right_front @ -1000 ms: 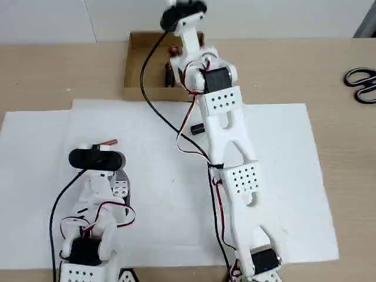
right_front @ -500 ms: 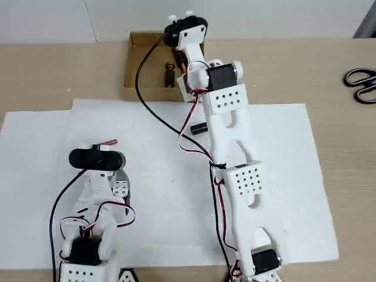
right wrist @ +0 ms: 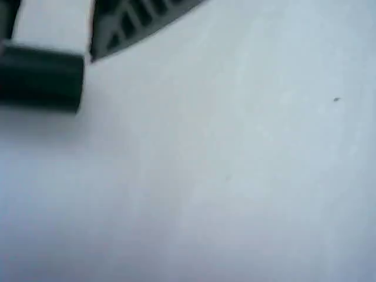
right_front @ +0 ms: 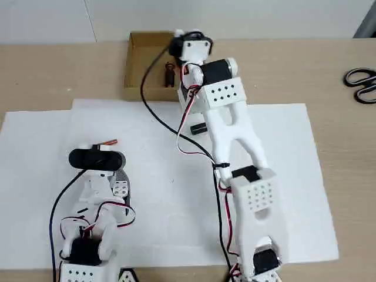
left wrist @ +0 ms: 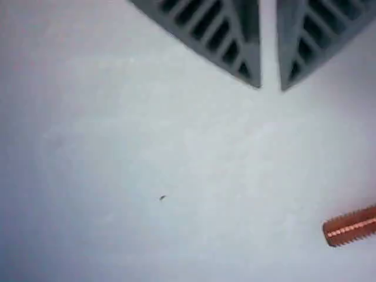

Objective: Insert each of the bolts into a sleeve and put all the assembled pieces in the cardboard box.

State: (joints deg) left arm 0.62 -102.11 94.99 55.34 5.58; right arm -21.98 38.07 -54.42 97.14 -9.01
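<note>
The cardboard box (right_front: 136, 66) stands at the table's far side, and several dark sleeves with bolts in them lie inside. A loose black sleeve (right_front: 198, 127) (right wrist: 41, 79) lies on the white paper beside the right arm. My right gripper (right wrist: 50, 44) hangs open just over this sleeve, holding nothing. A copper bolt (right_front: 108, 142) (left wrist: 351, 225) lies on the paper ahead of the left arm. My left gripper (left wrist: 270, 88) hovers close to the paper a short way from the bolt, its grey fingers (left wrist: 226, 35) nearly together with nothing between them.
A large white paper sheet (right_front: 153, 200) covers the work area. Black scissors (right_front: 361, 84) lie at the table's right edge. The right arm's white links (right_front: 235, 135) stretch across the paper's middle, with a black cable (right_front: 161, 114) trailing beside them.
The right arm has drawn back from above the box toward the paper, uncovering an assembled piece left inside the box. The left arm has not moved.
</note>
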